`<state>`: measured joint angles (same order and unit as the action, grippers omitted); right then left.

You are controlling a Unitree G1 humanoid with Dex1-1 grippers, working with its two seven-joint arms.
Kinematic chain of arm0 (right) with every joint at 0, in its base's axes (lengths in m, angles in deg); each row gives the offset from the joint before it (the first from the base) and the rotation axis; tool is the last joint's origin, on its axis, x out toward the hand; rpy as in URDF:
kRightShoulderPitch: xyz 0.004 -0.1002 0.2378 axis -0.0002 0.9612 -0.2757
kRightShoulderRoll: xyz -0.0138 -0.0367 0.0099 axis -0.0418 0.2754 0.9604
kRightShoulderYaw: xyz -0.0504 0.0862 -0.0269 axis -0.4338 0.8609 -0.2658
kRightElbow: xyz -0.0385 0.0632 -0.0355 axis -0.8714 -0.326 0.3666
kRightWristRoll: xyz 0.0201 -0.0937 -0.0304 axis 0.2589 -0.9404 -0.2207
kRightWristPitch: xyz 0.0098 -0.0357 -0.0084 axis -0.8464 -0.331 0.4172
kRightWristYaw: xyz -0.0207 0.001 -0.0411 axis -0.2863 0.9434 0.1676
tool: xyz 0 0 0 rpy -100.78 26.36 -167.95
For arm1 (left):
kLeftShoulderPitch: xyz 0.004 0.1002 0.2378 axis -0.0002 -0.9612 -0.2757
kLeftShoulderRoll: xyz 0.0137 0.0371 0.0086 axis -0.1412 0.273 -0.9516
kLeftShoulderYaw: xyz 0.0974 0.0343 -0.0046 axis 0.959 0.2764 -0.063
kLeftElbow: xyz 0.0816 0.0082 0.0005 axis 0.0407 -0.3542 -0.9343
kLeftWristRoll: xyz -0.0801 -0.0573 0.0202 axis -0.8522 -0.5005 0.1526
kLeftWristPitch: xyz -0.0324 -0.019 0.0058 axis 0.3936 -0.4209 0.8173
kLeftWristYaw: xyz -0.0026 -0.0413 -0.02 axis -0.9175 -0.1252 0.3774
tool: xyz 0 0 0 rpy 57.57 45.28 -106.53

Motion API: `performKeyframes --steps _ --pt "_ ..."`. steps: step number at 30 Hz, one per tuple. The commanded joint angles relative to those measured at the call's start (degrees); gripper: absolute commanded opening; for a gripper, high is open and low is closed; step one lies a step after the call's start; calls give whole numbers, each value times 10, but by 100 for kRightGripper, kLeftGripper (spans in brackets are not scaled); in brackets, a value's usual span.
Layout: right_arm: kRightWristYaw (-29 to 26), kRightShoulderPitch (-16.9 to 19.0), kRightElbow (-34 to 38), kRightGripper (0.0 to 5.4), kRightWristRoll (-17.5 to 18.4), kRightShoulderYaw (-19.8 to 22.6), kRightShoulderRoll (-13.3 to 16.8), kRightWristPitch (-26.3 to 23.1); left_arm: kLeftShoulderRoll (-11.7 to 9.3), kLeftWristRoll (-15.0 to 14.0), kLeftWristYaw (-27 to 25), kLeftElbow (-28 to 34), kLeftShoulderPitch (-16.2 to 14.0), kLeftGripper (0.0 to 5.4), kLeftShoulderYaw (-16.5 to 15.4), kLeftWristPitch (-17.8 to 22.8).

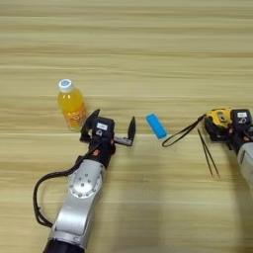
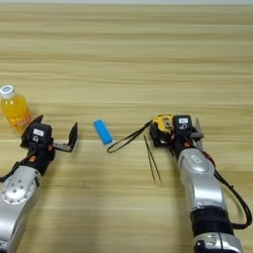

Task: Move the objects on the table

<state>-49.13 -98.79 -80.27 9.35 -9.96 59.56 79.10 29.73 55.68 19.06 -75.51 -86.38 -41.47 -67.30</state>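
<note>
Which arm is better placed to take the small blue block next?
Probably the left. The left gripper stands open just beside the blue block, with nothing between them. The right gripper is at the tape measure, further from the block.

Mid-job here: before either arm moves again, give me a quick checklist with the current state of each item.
1. Left pincer open: ok, its two black fingers stand wide apart.
2. Orange-juice bottle upright: ok, white cap on top, standing just beyond and left of the left pincer.
3. Blue block free: ok, lying alone on the table, right of the left pincer.
4. Right pincer grip on the tape measure: cannot tell, it sits against the case.
5. Strap clear: ok, trailing toward the block without touching it.
6. Thin dark tool: cannot tell what it is, untouched.
</note>
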Motion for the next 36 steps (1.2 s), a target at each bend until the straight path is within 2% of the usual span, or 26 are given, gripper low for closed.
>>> performKeyframes --steps 1,6,22,28,36 --pt "-3 -10 -8 473 -1 2 8 5 2 8 1 3 0 540 1 -1" --pt "-6 -10 -9 429 -1 1 8 8 1 8 1 4 -1 540 0 -1" --pt "-19 -10 -6 428 1 -3 5 20 2 7 1 0 1 540 0 -1" --pt "-20 2 44 428 2 -8 0 23 2 7 1 -2 2 540 0 -2" --pt "-21 25 147 428 9 -21 -13 -6 2 7 0 -4 3 540 1 -3"
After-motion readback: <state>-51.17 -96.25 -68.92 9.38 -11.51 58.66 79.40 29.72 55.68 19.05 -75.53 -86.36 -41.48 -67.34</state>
